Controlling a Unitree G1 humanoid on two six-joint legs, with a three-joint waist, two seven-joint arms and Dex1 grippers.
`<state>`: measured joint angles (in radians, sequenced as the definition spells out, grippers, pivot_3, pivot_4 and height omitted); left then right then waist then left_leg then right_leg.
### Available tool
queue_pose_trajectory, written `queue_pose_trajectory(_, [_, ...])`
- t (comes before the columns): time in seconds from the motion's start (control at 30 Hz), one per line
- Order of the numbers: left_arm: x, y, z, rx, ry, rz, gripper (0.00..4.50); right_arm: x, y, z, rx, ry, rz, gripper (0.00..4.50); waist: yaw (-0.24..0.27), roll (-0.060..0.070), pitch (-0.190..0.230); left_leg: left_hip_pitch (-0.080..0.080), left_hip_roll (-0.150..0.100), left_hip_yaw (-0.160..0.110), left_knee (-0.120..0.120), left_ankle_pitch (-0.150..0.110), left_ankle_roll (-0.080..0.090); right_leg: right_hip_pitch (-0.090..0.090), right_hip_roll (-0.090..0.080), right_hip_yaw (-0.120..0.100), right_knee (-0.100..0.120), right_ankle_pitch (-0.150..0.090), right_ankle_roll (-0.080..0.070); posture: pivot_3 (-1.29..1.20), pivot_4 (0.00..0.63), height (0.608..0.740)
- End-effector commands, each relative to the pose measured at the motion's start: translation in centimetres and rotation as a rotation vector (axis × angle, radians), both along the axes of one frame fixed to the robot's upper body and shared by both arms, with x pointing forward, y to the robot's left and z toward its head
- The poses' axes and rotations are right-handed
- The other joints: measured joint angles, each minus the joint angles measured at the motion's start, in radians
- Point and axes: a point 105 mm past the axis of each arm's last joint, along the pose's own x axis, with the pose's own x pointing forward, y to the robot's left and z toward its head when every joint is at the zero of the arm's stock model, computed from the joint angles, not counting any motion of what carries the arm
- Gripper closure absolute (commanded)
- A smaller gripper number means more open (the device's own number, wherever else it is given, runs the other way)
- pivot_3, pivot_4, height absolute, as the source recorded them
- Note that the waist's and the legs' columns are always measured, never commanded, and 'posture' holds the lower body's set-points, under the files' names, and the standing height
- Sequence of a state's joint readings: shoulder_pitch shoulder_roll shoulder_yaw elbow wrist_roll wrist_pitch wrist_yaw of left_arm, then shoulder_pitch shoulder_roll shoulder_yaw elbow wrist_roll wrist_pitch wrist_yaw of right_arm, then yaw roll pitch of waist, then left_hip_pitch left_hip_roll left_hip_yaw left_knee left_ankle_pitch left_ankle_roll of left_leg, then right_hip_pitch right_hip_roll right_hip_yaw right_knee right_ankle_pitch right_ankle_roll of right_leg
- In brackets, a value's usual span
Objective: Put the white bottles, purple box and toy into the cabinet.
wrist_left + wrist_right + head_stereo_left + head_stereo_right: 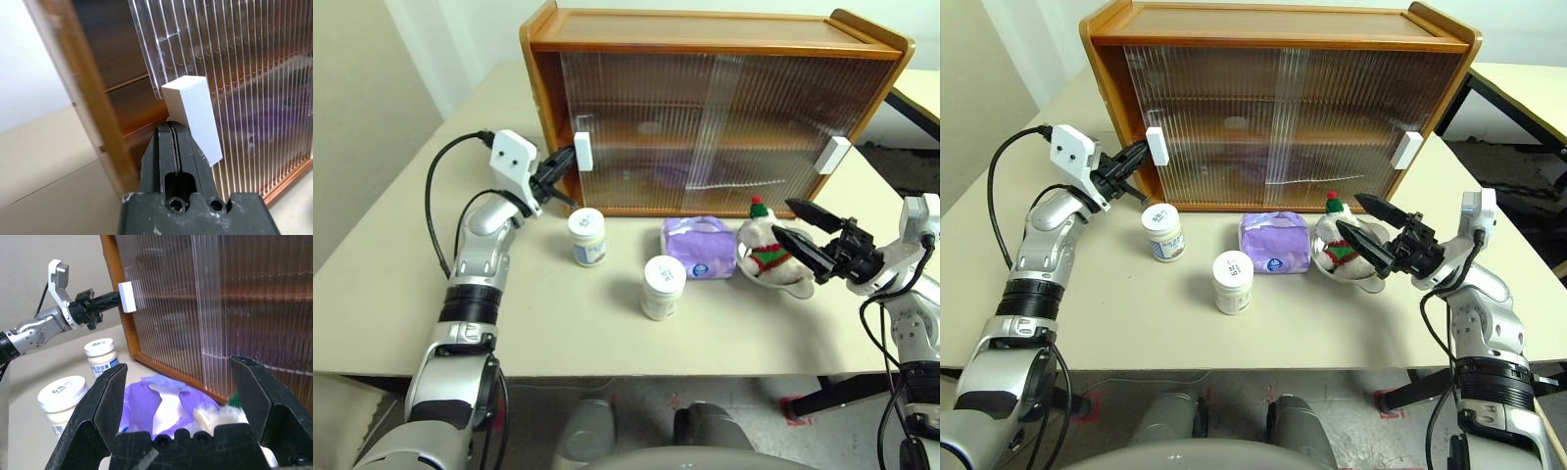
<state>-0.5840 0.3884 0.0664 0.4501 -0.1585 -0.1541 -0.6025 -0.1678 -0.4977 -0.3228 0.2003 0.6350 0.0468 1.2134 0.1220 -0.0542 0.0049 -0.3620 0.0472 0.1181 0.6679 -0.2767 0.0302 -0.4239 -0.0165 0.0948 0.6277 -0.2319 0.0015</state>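
Squat white plastic jar nearest cam, its twin behind; lilac tissue pack, plush bear all on surface. L gripper jaws pressed together, tips at cabinet's white upright door handle (left door slightly open). R gripper jaws spread, bear just ahead.

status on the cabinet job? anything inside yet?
Done: nothing yet. Both white bottles, the purple box and the toy sit on the table in front of the cabinet, whose left door is slightly open. In hand: the left gripper, jaws shut, is at the left door's white handle. The right gripper hangs open by the toy. Left: open the left door wider, load all four.
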Motion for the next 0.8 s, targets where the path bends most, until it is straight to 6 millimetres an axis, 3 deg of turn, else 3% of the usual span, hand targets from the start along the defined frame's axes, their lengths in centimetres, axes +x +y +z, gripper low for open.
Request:
queue_pose_trajectory(0.03, [0.2, -1.7, -0.1, 0.014, 0.003, -0.054, 4.47, -0.2, -0.1, 0.3, 0.001, -0.006, -0.013, 0.0, 0.0, 0.0, 0.0, 0.0, 0.0, 0.0, 0.0, 0.0, 0.0, 0.0, 0.0, 0.0, 0.0, 0.0, 0.0, 0.13, 0.0, 0.74])
queue_pose_trajectory(0.27, [0.4, -5.3, -0.1, 0.002, 0.012, -0.154, 4.47, -0.4, 0.3, 0.8, 0.001, -0.005, -0.018, 0.0, 0.001, 0.0, 0.0, 0.0, -0.001, 0.0, 0.001, 0.0, 0.0, 0.0, 0.0, 0.0, 0.0, 0.0, 0.0, 0.11, 0.0, 0.74])
queue_pose_trajectory(0.8, [0.8, -10.1, 0.0, 0.011, 0.032, -0.3, 4.47, -0.9, -0.4, 1.3, -0.014, -0.002, -0.046, 0.0, -0.041, 0.0, 0.0, -0.006, -0.001, -0.001, 0.009, 0.0, 0.0, -0.001, 0.002, -0.001, 0.0, 0.001, 0.002, 0.06, 0.0, 0.74])
